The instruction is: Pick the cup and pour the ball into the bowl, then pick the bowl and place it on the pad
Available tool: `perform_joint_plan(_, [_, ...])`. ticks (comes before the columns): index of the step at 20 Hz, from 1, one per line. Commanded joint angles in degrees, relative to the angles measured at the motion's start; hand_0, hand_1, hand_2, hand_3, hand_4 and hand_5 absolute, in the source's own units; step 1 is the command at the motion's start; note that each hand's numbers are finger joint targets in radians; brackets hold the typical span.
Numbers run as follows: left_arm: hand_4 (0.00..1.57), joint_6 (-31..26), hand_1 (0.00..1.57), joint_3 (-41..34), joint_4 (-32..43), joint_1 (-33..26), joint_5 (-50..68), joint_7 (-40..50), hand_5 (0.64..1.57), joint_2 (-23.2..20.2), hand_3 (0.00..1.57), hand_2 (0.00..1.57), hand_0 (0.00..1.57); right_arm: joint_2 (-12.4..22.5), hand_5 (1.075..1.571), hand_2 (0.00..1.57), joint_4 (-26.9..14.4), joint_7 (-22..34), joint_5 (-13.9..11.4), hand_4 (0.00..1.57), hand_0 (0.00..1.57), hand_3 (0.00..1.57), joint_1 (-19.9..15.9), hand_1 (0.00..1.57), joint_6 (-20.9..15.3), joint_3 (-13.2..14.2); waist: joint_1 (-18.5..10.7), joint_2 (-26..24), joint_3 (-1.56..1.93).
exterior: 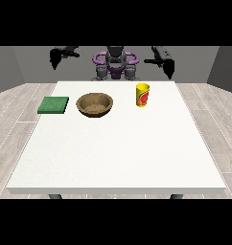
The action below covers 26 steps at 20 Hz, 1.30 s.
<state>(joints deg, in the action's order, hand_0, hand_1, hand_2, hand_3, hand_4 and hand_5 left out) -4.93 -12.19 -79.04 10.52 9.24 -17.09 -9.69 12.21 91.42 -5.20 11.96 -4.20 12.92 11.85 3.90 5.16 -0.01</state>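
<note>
A yellow cup [143,94] with a red mark stands upright on the white table [118,148], right of centre at the far side. Its inside, and any ball in it, is hidden. A brown bowl [94,105] sits left of the cup. Further left lies a flat green pad [53,105] near the table's left edge. The hand at the view's right [168,68] hangs in the air behind and above the cup, fingers pointing down and relaxed. High behind the pad, off the table's far corner, hangs the hand at the view's left [55,58], also relaxed. Neither hand touches anything.
The robot's torso [115,64] stands behind the table's far edge, between the two raised arms. A wood-plank floor surrounds the table. The near half of the table holds no objects.
</note>
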Motion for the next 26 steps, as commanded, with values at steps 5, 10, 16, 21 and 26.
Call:
perform_joint_plan(5, [0.0, 4.56, 0.0, 3.26, 14.01, 3.06, -6.34, -14.25, 1.518, 6.14, 0.0, 0.0, 0.0, 0.7, 1.571, 0.0, -3.13, -2.85, -1.41, 0.0, 0.0, 0.0, -3.11, 0.0, 0.28, 0.81, 1.21, 3.09, -0.01])
perform_joint_plan(10, [0.0, 5.45, 0.0, -1.84, 23.05, 7.04, -5.2, -22.42, 1.517, 3.58, 0.0, 0.0, 0.0, 4.94, 1.57, 0.0, -4.55, -7.29, 3.98, 0.0, 0.0, 0.0, -2.28, 0.0, 8.45, 4.24, 5.59, 8.33, -0.01])
perform_joint_plan(16, [0.0, 6.34, 0.0, -4.4, 36.4, 14.45, -4.99, -28.89, 1.52, 1.76, 0.0, 0.0, 0.0, 0.58, 1.571, 0.0, -3.47, -9.43, -0.75, 0.0, 0.0, 0.0, -2.28, 0.0, 5.55, -0.19, 5.9, 9.71, -0.04])
perform_joint_plan(21, [0.0, 6.85, 0.0, -4.15, 43.75, 16.67, -6.15, -35.36, 1.521, 1.3, 0.0, 0.0, 0.0, 1.72, 1.571, 0.0, -5.8, -8.68, -0.04, 0.0, 0.0, 0.0, -5.2, 0.0, 4.96, 1.62, 4.66, 10.39, -0.04])
perform_joint_plan(26, [0.0, 7.72, 0.0, -3.23, 47.4, 18.84, -6.26, -36.65, 1.559, 3.11, 0.0, 0.0, 0.0, 2.82, 1.571, 0.0, -9.2, -8.9, 0.06, 0.0, 0.0, 0.0, -7.18, 0.0, 4.46, 3.45, 3.75, 10.36, -0.03])
